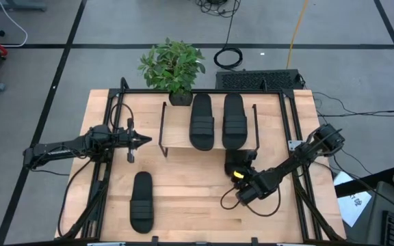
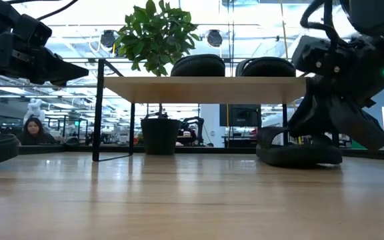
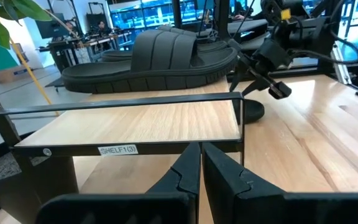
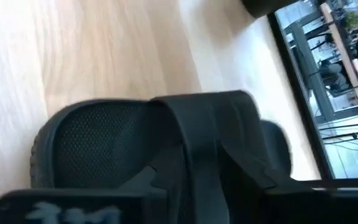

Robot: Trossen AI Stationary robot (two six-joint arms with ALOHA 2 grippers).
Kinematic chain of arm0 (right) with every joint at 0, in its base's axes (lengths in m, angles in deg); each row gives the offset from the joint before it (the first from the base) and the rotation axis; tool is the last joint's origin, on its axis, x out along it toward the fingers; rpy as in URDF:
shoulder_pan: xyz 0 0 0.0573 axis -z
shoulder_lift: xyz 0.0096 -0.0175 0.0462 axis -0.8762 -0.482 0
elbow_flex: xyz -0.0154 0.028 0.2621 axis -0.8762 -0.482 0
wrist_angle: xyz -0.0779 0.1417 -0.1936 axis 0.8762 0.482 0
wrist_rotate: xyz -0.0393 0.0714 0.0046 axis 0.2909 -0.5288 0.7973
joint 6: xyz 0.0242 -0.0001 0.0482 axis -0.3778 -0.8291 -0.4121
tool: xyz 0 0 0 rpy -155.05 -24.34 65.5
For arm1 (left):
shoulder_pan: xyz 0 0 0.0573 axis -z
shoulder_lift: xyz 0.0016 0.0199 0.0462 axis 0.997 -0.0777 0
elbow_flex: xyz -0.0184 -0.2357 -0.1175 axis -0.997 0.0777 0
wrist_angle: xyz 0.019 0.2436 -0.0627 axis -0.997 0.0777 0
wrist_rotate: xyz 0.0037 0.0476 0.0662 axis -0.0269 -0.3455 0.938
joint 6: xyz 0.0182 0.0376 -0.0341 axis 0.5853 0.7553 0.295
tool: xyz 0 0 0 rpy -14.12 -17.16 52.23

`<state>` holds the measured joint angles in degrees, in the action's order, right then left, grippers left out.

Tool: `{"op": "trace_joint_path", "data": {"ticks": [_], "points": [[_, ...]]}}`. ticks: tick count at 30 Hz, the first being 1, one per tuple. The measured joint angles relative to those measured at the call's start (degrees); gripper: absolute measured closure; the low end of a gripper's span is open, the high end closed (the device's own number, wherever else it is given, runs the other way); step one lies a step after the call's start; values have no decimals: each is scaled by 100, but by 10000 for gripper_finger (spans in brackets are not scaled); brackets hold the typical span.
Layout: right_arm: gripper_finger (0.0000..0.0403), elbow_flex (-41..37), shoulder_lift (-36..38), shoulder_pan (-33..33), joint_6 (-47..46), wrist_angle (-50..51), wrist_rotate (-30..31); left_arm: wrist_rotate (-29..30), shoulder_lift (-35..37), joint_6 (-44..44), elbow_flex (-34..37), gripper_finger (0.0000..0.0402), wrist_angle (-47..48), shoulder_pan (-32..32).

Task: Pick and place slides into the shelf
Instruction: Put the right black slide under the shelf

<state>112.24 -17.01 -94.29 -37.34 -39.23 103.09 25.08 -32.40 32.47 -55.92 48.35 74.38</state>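
Table (image 1: 197,198): light wood top with black rails along its sides; everything below stands or lies on it.
Shelf (image 1: 176,123): low rack with a light wood top board on thin black wire legs, at the far middle of the table, its long side running left to right.
Plant (image 1: 173,67): leafy green plant in a dark pot, just behind the shelf's far left corner.
Slides on shelf (image 1: 202,121): two black slides lie side by side on the right part of the top board, long axes running front to back across the board, parallel to each other.
Slide at front left (image 1: 141,201): alone on the table, well apart from the shelf, long axis front to back.
Slide by right gripper (image 2: 299,152): flat on the table just in front of the shelf's right end, mostly hidden from above by the arm.
Right gripper (image 1: 239,172): down over this slide's strap; whether its fingers grip the strap or stand free cannot be told.
Left gripper (image 1: 142,141): hovers left of the shelf, pointing at its left end, fingers together, holding nothing.
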Motion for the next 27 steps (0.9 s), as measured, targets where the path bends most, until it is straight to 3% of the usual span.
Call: {"op": "trace_joint_path", "data": {"ticks": [6, 20, 24, 27], "points": [[281, 4, 7, -13, 157, -158, 77, 41, -1, -2, 0, 378, 1, 0], [278, 318, 7, -443, 601, -566, 385, 64, 0, -10, -2, 378, 20, 0], [302, 466, 8, -642, 600, -715, 247, 66, -2, -11, 0, 378, 42, -1], [351, 501, 9, -721, 604, -880, -314, 66, -2, -11, 0, 378, 41, 0]]}}
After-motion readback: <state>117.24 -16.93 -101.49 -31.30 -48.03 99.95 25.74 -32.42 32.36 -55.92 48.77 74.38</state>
